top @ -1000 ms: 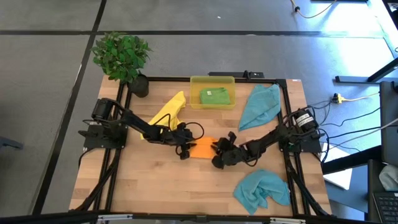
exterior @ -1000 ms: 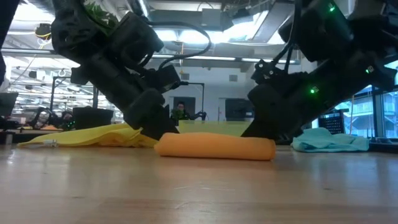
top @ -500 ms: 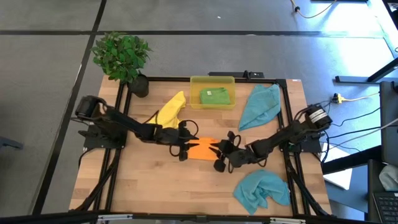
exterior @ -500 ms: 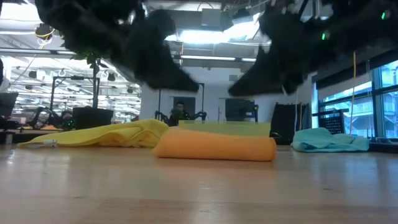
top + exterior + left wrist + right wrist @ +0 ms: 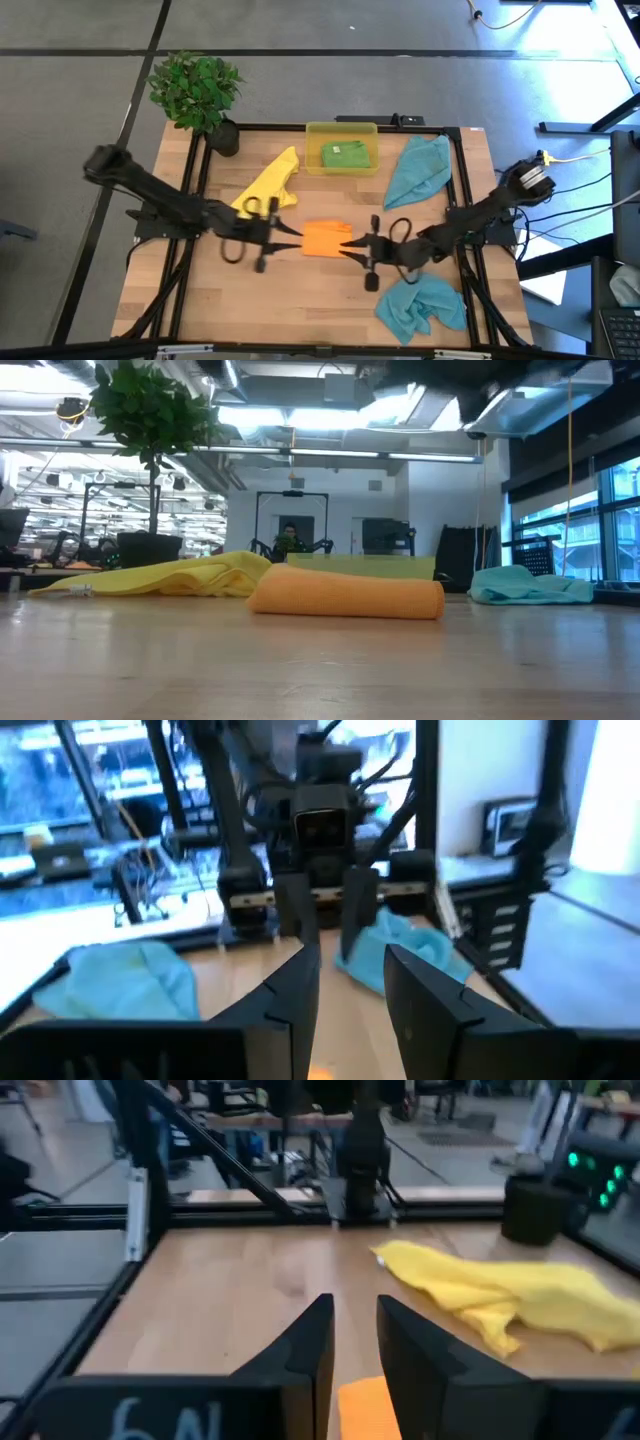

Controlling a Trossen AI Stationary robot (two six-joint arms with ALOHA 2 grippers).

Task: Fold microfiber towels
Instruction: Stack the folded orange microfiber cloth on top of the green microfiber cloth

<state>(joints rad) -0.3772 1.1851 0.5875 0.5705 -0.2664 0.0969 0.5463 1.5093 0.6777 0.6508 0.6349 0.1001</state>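
The orange towel (image 5: 325,238) lies folded in a thick flat bundle in the middle of the table, also seen in the low view (image 5: 345,595). My left gripper (image 5: 292,238) hovers just left of it, open, pointing level at it, nothing between its fingers (image 5: 350,965). My right gripper (image 5: 348,247) hovers just right of it, narrowly open and empty (image 5: 355,1315). A yellow towel (image 5: 270,180) lies crumpled at the far left. A green towel (image 5: 345,155) sits folded in the bin. Two teal towels lie bunched at the right, one far (image 5: 418,170), one near (image 5: 422,303).
A translucent yellow bin (image 5: 341,130) stands at the far middle edge. A potted plant (image 5: 198,92) stands at the far left corner. A black frame (image 5: 190,230) runs along the table's sides. Bare wood (image 5: 280,300) lies at the near left.
Both grippers have risen off the orange towel. Both have tipped from slanting down to nearly level. The orange towel has stayed folded where it was.
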